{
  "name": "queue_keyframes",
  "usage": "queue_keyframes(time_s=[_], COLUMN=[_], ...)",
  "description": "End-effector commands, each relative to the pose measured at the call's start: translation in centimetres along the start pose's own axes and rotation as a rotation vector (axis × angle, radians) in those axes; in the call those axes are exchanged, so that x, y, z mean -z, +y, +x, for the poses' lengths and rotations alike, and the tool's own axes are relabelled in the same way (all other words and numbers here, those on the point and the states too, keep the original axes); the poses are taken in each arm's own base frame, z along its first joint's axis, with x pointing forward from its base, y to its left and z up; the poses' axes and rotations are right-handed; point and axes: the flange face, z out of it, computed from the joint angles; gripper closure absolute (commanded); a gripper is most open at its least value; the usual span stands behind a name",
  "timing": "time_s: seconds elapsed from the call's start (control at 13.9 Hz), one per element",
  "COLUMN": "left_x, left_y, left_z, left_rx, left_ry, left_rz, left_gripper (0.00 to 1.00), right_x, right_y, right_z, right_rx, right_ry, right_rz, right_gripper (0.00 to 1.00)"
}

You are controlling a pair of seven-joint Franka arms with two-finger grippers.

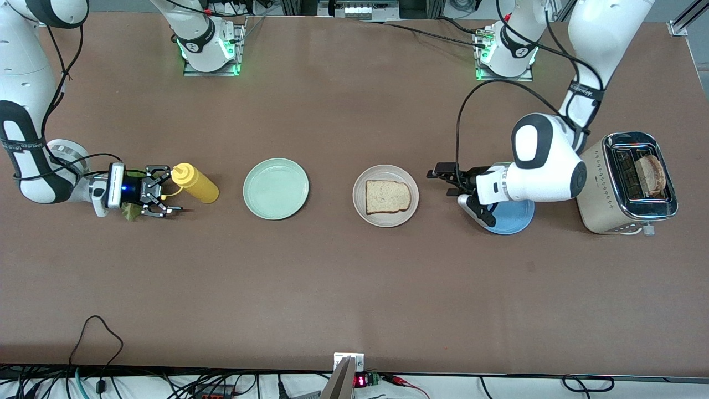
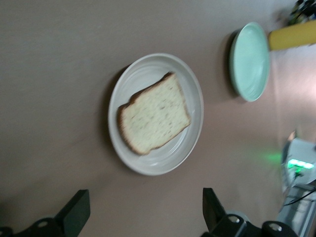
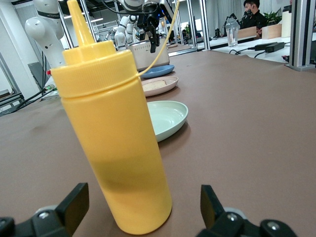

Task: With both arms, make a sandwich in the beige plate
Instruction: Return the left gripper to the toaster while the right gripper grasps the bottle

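The beige plate (image 1: 386, 217) (image 2: 192, 94) sits mid-table with one bread slice (image 1: 388, 197) (image 2: 154, 114) flat on it. A second slice (image 1: 651, 174) stands in the toaster (image 1: 604, 188). My left gripper (image 1: 443, 180) (image 2: 143, 212) hangs open and empty over the table between the beige plate and the blue plate (image 1: 515, 219). A green lettuce leaf (image 1: 130, 213) lies on the table, mostly hidden under my right hand. My right gripper (image 1: 169, 193) (image 3: 142, 205) is open beside an upright yellow squeeze bottle (image 1: 196, 184) (image 3: 116, 138), fingers apart from it.
A pale mint plate (image 1: 276, 188) (image 2: 250, 61) (image 3: 168, 116) lies between the bottle and the beige plate. The toaster stands at the left arm's end of the table, beside the blue plate. Wide bare tabletop lies nearer the front camera.
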Motion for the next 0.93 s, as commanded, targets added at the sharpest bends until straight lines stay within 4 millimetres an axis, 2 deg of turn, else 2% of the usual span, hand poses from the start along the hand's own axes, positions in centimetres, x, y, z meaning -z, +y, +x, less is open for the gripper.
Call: queue_keyframes(time_s=[0.0,0.29,0.65,0.86], left_x=[5.0,11.7,20.4,25.9], left_y=[-0.3,-0.1,4.3,7.1], left_z=[0.2,0.3,-1.6,-3.1], left_rx=[-0.023,-0.015,0.148,0.251], left_ry=[-0.096,-0.24,-0.299,-0.236], left_rz=[0.146,0.393,0.589,0.635], left_gripper=[0.0,0.0,0.0,0.0], right_x=[-0.6,-2.6,-5.2,-6.0], right_y=[0.3,0.7,1.2,0.9], right_z=[-0.2,0.0,0.3,0.4], right_rx=[0.026,0.039,0.038,0.031], right_ry=[0.041,0.08,0.113,0.131], right_rz=[0.002,0.007,0.014,0.036], right_gripper=[0.0,0.0,0.0,0.0])
